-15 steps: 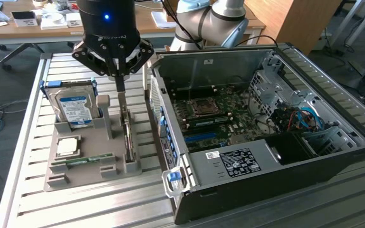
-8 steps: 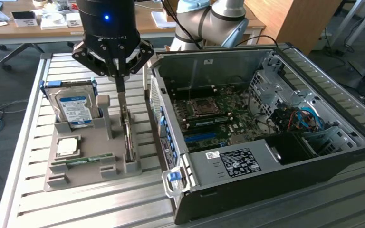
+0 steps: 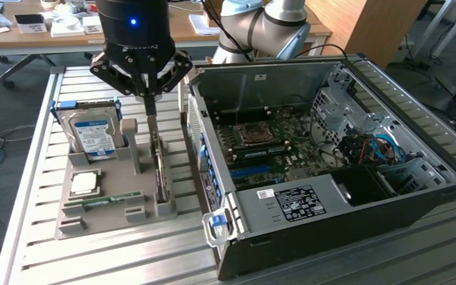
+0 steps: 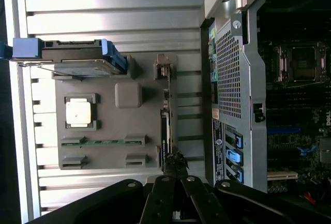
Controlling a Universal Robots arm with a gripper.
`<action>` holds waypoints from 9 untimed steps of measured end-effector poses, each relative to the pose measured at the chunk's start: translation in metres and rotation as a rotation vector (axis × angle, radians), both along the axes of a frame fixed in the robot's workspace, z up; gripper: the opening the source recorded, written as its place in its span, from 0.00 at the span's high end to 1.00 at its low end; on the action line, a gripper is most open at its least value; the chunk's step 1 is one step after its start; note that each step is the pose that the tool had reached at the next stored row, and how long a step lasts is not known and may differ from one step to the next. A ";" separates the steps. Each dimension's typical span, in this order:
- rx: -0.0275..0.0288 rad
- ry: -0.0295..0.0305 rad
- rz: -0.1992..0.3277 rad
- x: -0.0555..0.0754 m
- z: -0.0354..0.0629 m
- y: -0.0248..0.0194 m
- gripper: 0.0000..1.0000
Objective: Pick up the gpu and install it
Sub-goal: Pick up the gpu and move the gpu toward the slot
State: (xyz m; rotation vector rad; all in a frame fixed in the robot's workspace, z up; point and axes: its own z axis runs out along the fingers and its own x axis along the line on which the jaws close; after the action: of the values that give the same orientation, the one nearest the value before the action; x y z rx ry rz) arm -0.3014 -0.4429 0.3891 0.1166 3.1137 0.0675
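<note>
Gripper (image 3: 147, 95) was shut above gpu (image 3: 160, 172) edge, card upright in tray (image 3: 105, 222) beneath. Hard drive (image 3: 93, 135) one side, case (image 3: 248, 86) wall close on the other. Exterior view caught power supply (image 3: 291, 205).

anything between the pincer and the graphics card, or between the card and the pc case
Nothing: the pincer is shut above the top edge of the graphics card. Between card and motherboard stands only the case wall.

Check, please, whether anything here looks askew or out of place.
Nothing stands out. The gpu stands on edge in the grey holder, the hand shut above its upper end; the hard drive sits upright.
</note>
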 end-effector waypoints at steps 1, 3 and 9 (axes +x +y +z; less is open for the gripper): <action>0.0000 0.0000 0.000 0.000 0.0000 0.0000 0.89; 0.0000 0.0000 0.000 0.000 0.0000 0.0000 0.89; 0.0000 0.0000 0.000 0.000 0.0000 0.0000 0.83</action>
State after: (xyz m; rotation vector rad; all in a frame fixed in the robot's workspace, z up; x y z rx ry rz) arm -0.3014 -0.4429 0.3892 0.1166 3.1137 0.0675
